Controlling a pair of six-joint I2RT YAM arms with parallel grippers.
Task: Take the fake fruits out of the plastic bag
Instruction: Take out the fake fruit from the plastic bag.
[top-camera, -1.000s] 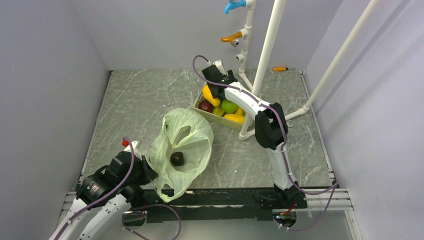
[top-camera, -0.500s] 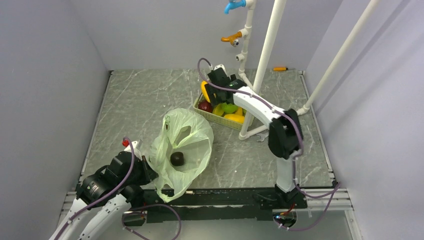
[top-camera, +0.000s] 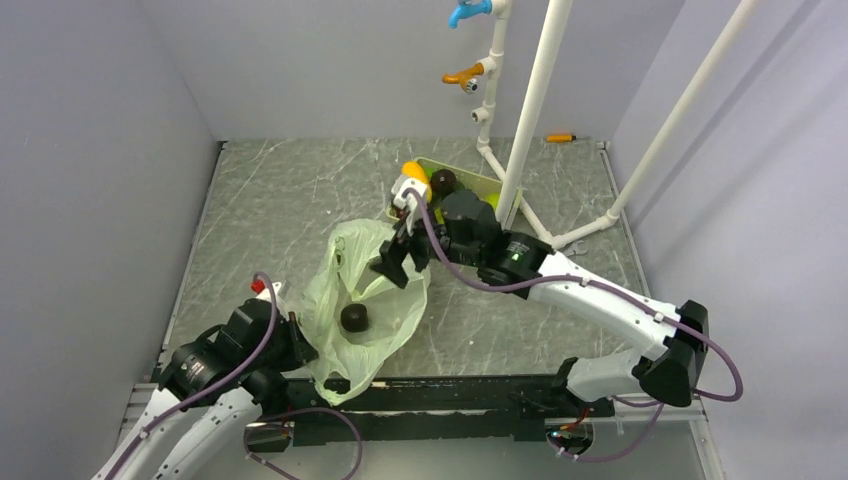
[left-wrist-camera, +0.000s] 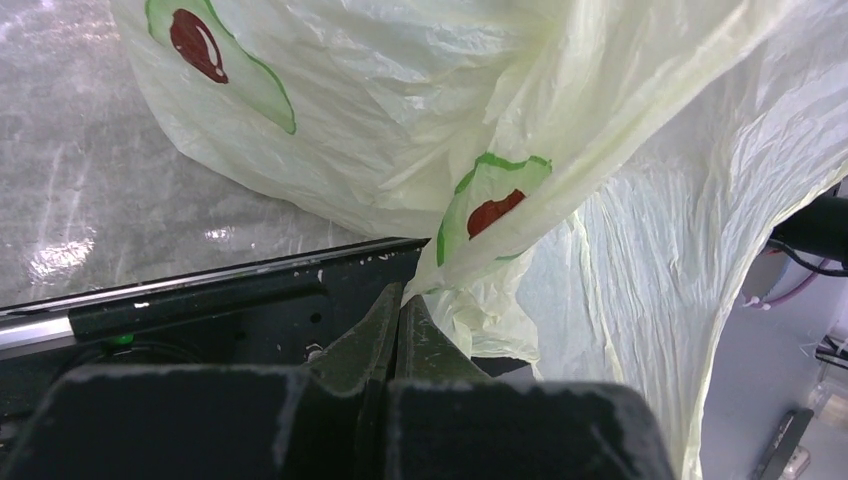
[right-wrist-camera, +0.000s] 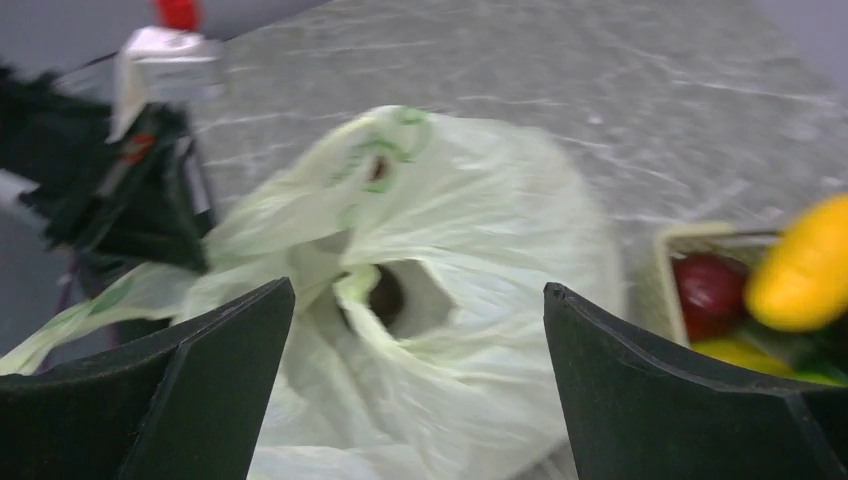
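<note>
Open right gripper (top-camera: 398, 268) has swung over the plastic bag (top-camera: 326, 296).

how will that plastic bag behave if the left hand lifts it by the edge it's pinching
Likely floppy: the plastic bag is thin, crinkled film that folds and drapes where the left hand pinches it. It probably weighs little itself, so the dark fruit inside would likely sag it and may roll toward the low side.
</note>
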